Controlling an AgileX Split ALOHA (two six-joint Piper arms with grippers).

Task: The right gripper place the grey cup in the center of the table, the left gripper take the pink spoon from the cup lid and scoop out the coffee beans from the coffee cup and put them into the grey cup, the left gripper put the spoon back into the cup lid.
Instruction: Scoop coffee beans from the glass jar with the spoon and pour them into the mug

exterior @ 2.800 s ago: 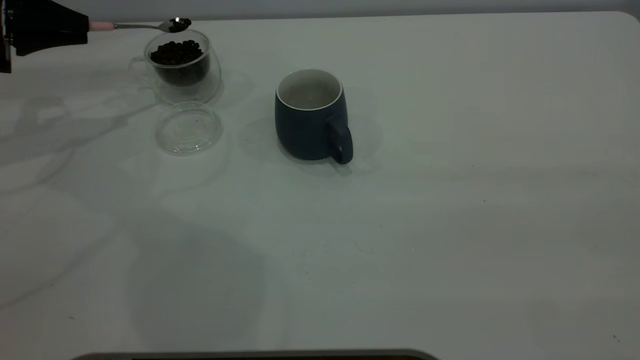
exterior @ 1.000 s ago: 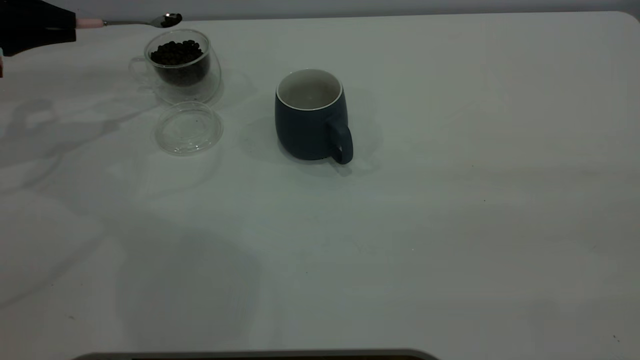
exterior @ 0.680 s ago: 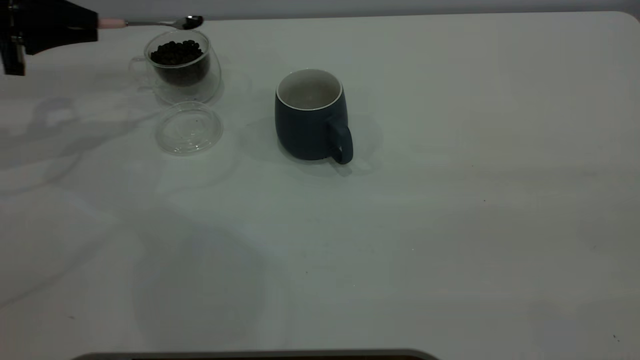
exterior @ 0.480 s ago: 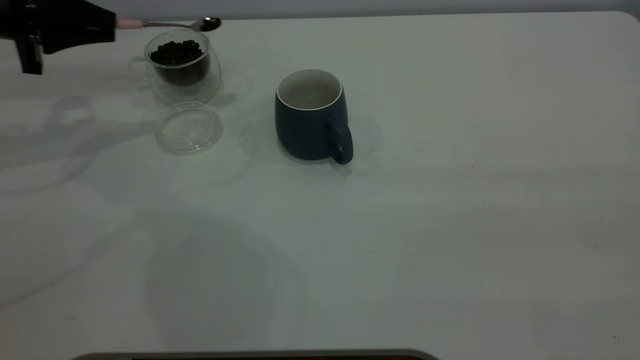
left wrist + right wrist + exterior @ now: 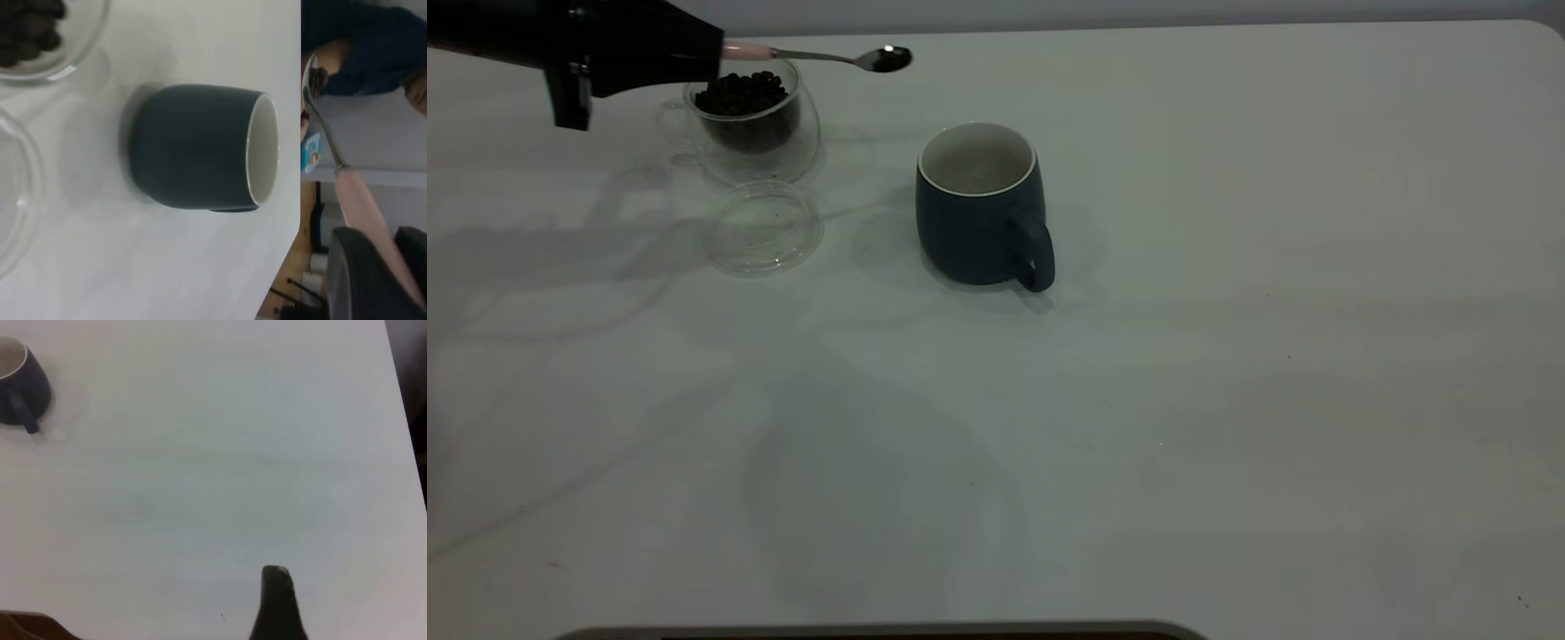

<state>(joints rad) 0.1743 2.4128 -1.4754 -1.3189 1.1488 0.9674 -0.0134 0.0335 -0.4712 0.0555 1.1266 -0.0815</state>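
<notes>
Your left pincer hangs above the far left of the surface, clamped on the pale pink handle of the spoon, which sticks out level toward the middle. The spoon's metal bowl sits in the air past the glass cup, between it and the grey mug but farther back than the mug's rim, not yet over the opening. In your left wrist view the spoon shows beyond the mug's white rim with something dark in its bowl; whether that is beans you cannot tell for sure. The glass cup stands upright with a heap of dark coffee beans inside. Just in front of it, nearly touching, the clear glass lid lies flat with nothing on it. The grey mug stands upright near the middle, well apart from the glass cup, handle turned toward the right and the near edge, its white inside showing no beans. Your right pincer shows only as one dark tip in its own wrist view, over bare surface, far from the mug; you cannot tell whether it is apart or together.
</notes>
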